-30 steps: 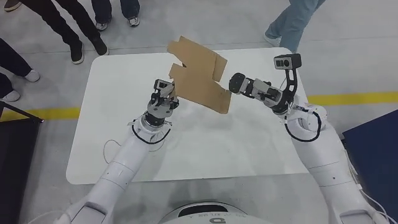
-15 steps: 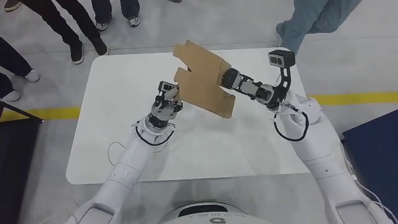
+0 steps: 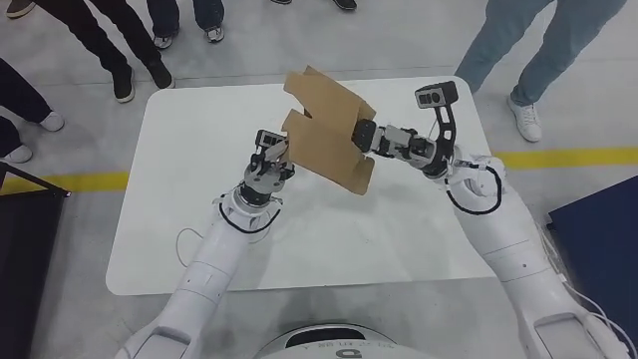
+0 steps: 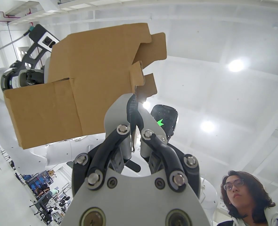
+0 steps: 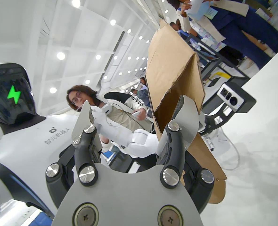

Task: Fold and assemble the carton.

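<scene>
A: Brown corrugated carton [image 3: 324, 130] is up in the air over the table [image 3: 199, 219], above its middle, and looks lifted off the top. It isn't boxed yet. It's a mostly flat blank, creased, with notched flaps sticking out mostly toward the table's left.
B: Axis?
A: The long axis runs diagonally over the table, from the far edge in toward the middle. The sheet is tilted, not level, and sits between the two arms.
B: Who has it?
A: Left gripper [image 4: 134, 102], over the table's middle on the left side, is clamped on a small flap at the carton's edge. That pinch looks like the only firm hold. Right gripper [image 3: 362, 138], over the table's right half, has its fingers spread wide. One finger lies along a folded edge of the carton, but I can't tell if it actually presses on it. That edge reaches in between the fingers.
B: So the next move hangs on the right side?
A: My read, yes. The carton is mostly off the right gripper toward the table's left, edge-on to it, so the right arm is the nearer free tool. It would need to keep that fold line inside its span as it closes or pushes the panel open.
B: Risk?
A: Thin board held by one flap. It may twist or tear at the pinch if pushed hard.
</scene>
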Robot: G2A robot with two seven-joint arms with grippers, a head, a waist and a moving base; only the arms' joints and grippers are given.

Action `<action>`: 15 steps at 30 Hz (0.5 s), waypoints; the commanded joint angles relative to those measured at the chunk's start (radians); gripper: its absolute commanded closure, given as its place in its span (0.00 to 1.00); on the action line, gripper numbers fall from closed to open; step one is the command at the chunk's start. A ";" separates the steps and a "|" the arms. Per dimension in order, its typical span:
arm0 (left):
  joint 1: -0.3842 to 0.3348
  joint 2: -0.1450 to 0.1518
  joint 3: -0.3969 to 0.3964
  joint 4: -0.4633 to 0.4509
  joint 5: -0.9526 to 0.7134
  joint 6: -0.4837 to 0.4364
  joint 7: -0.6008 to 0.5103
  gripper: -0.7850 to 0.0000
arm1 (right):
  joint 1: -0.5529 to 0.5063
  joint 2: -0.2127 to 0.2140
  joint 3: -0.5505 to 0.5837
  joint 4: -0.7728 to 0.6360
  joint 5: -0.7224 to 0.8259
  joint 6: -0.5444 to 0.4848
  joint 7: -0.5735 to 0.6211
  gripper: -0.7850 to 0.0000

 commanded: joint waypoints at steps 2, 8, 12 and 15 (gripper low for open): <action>-0.002 -0.008 -0.007 0.004 0.022 0.002 -0.002 1.00 | 0.009 -0.002 -0.006 0.018 0.038 0.036 0.022 0.25; -0.003 -0.016 -0.032 0.006 0.110 -0.004 0.004 1.00 | 0.028 -0.012 -0.028 0.034 0.097 0.080 0.040 0.27; 0.000 -0.018 -0.052 -0.007 0.177 -0.011 0.011 1.00 | 0.046 -0.017 -0.040 0.048 0.071 0.088 0.028 0.28; 0.003 -0.016 -0.069 -0.022 0.236 -0.017 0.017 1.00 | 0.060 -0.019 -0.047 0.061 0.036 0.094 0.013 0.29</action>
